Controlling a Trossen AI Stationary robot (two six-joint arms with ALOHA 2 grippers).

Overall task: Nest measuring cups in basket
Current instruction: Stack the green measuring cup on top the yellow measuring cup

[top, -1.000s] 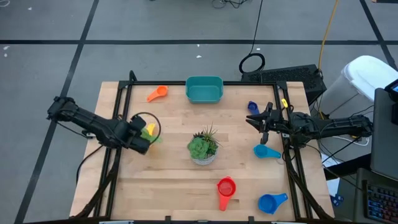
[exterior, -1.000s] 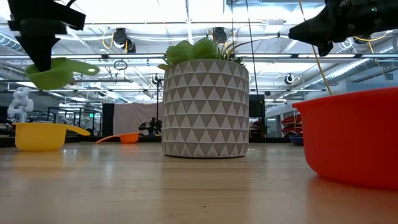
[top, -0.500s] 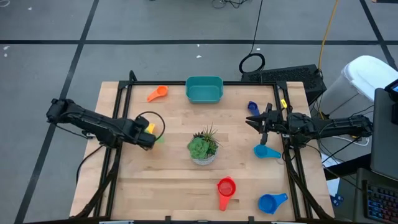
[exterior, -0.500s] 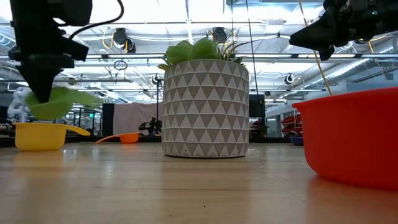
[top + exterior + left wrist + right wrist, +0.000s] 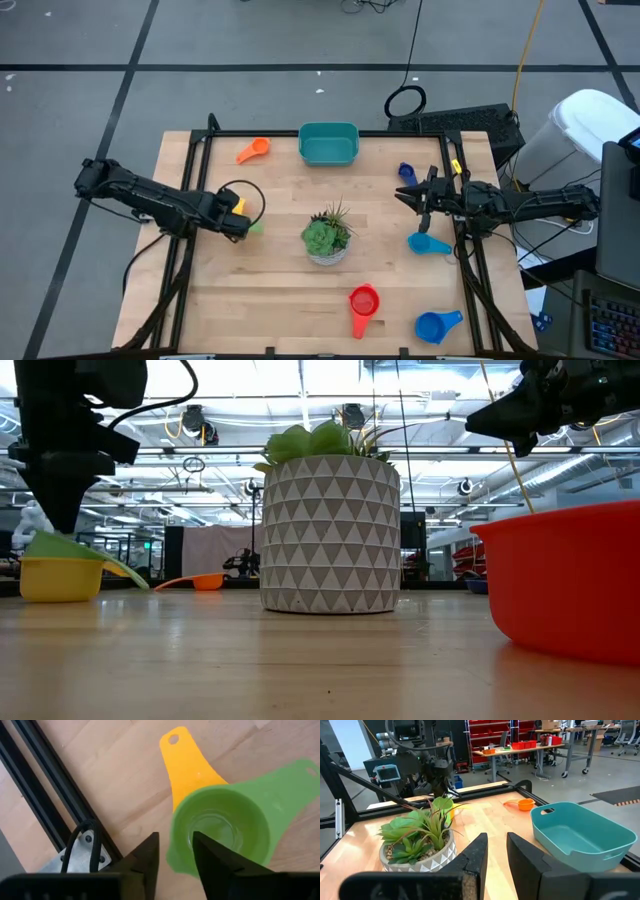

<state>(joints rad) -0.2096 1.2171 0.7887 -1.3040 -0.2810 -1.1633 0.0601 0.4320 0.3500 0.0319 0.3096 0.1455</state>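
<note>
My left gripper (image 5: 238, 224) is at the table's left, opening to let go of the green measuring cup (image 5: 225, 830), which sits in the mouth of the yellow cup (image 5: 60, 578). The yellow cup's handle (image 5: 185, 760) sticks out beyond the green cup. My right gripper (image 5: 402, 197) hangs open and empty above the table's right side. The teal basket (image 5: 328, 143) stands at the far edge with the orange cup (image 5: 254, 150) to its left. A small dark blue cup (image 5: 406, 172), a light blue cup (image 5: 428, 243), a red cup (image 5: 363, 303) and a blue cup (image 5: 437, 325) lie on the right half. My left gripper's fingers stand open about the green cup's wall at the rim (image 5: 176, 851), on the side opposite its handle, one finger inside the bowl and one outside. The fingers point down from above. The cup rests tilted in the yellow cup, its handle (image 5: 125, 568) slanting down.
A succulent in a white patterned pot (image 5: 327, 236) stands at the table's middle, between the two arms. Black frame rails (image 5: 190, 180) run along the left and right sides. Bare wood lies between the plant and the basket.
My left gripper has gone down and a little toward the table's right, and is now opening to let go of the green cup. The green cup, held clear above the table before, now sits in the yellow cup with its handle tipped down.
</note>
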